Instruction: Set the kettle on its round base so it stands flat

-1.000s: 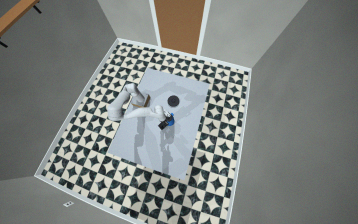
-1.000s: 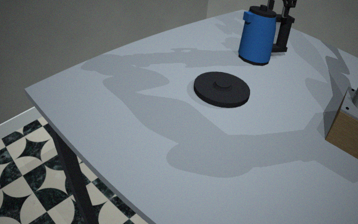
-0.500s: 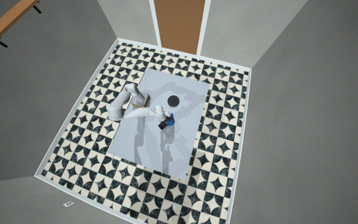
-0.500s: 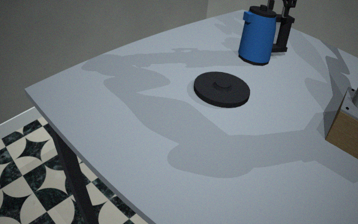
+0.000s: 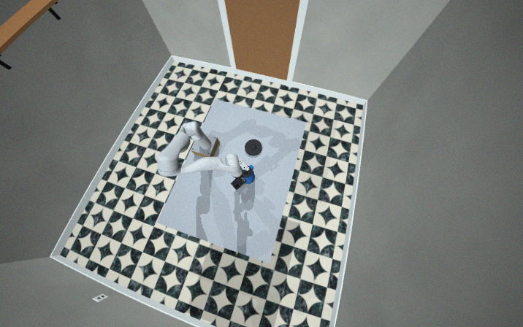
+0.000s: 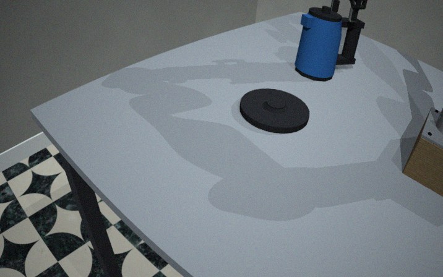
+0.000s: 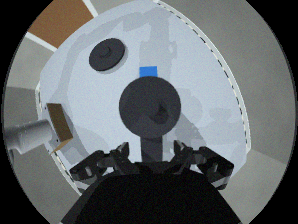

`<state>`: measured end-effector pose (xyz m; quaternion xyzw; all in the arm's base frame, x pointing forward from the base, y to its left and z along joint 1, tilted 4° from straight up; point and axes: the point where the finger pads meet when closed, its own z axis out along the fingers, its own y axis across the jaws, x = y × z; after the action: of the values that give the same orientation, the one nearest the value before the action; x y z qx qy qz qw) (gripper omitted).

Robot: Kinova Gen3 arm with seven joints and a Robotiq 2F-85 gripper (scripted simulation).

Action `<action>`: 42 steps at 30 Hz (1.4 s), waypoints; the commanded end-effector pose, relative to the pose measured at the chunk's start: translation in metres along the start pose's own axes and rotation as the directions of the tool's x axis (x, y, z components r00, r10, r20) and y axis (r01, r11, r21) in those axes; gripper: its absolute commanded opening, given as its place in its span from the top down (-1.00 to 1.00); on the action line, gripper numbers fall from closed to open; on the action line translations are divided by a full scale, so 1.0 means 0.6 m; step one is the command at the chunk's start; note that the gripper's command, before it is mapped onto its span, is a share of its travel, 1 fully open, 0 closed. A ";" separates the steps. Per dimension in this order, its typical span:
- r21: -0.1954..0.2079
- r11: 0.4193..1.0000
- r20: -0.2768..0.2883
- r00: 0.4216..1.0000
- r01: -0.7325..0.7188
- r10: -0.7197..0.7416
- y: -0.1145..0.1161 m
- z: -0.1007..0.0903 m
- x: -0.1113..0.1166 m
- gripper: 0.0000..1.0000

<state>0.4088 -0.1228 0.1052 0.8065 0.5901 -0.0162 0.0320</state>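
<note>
- Kettle (image 6: 318,44) stands upright on the table (image 6: 163,156), well apart from the base (image 6: 274,110) — not yet on it.
- Base lies flat, stud (image 6: 276,104) up, between the kettle and the table's near side in the exterior view.
- Gripper (image 7: 152,157) sits over the handle (image 6: 351,41); its fingers are spread to either side of the bar, holding nothing.
- Exterior view shows only the fingertips at the top edge, above the handle; whether they touch it, you cannot tell.
- Handling, as a guess: rigid body, tall for its width, so it will likely tip if you knock it sideways. Smooth sides look slippery.
- Take hold on the handle's upright bar, near its middle — the body is too wide for your fingers.
- Held off to one side, the kettle may swing or tilt; grip firmly and lift straight up.
- Neither piece is fixed, so lower gently over the stud or the base may slide.
</note>
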 end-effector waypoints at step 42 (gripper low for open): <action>-0.001 1.000 0.000 1.000 0.000 0.000 0.001 0.057 0.000 -0.59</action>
<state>0.4092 -0.1252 0.0704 0.8065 0.5901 -0.0162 0.0318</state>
